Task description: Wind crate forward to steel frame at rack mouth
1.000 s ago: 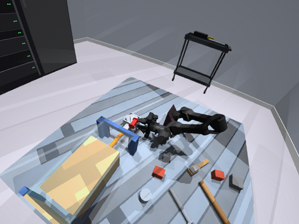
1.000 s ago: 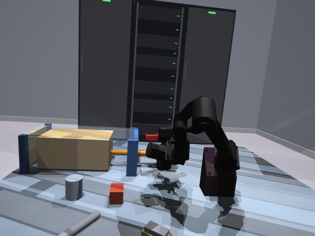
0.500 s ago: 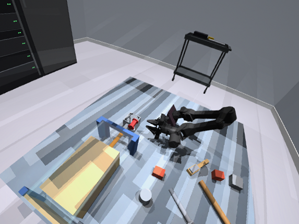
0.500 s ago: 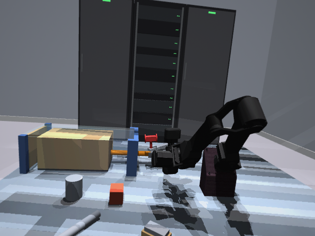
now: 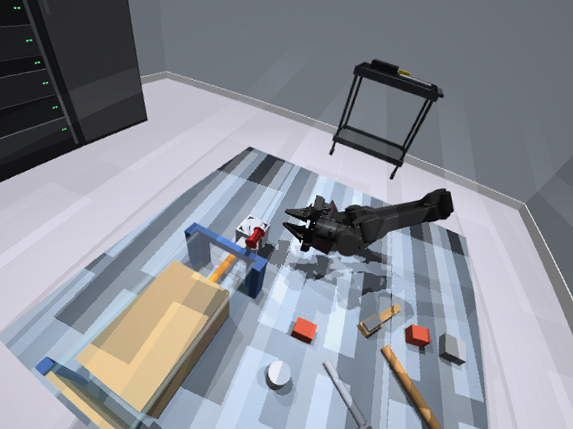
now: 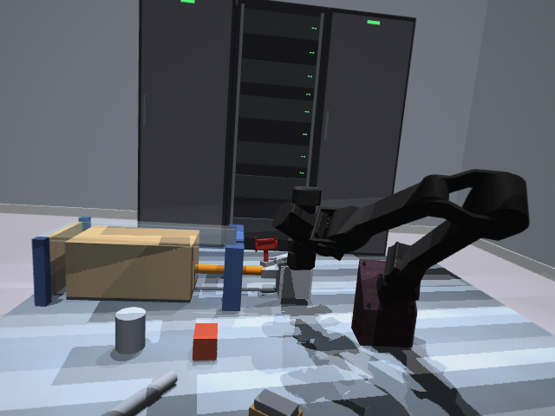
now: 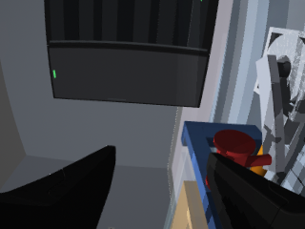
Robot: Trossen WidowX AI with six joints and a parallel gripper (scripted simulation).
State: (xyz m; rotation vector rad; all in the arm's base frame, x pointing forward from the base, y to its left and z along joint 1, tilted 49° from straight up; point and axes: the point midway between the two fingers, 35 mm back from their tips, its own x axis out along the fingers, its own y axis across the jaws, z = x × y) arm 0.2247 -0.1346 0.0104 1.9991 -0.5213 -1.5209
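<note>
The tan crate (image 5: 138, 334) (image 6: 129, 270) (image 7: 183, 210) sits flat inside the clear-panelled cubby. A gap separates its front from the blue frame (image 5: 257, 276) (image 6: 232, 282) (image 7: 194, 138) at the mouth. An orange strap (image 5: 223, 267) (image 6: 210, 269) runs from it to the white winch (image 5: 246, 225) (image 6: 296, 286). The winch handle is on the winch; its grey arm (image 7: 271, 95) points toward the frame, with the red knob (image 5: 254, 237) (image 6: 266, 243) (image 7: 234, 142) upright at its end. My gripper (image 5: 284, 217) (image 7: 162, 157) is open and empty, beside the winch on the arm's side. In the wrist view the right finger partly overlaps the knob.
A red block (image 5: 304, 329) (image 6: 205, 341), white cylinder (image 5: 279, 373) (image 6: 130, 331), grey wrench-like tool (image 5: 346, 395), wooden-handled mallet (image 5: 416, 395), wooden brush-like tool (image 5: 379, 321), second red block (image 5: 416, 335) and grey block (image 5: 452, 349) lie on the bench. A server rack and a cart stand behind.
</note>
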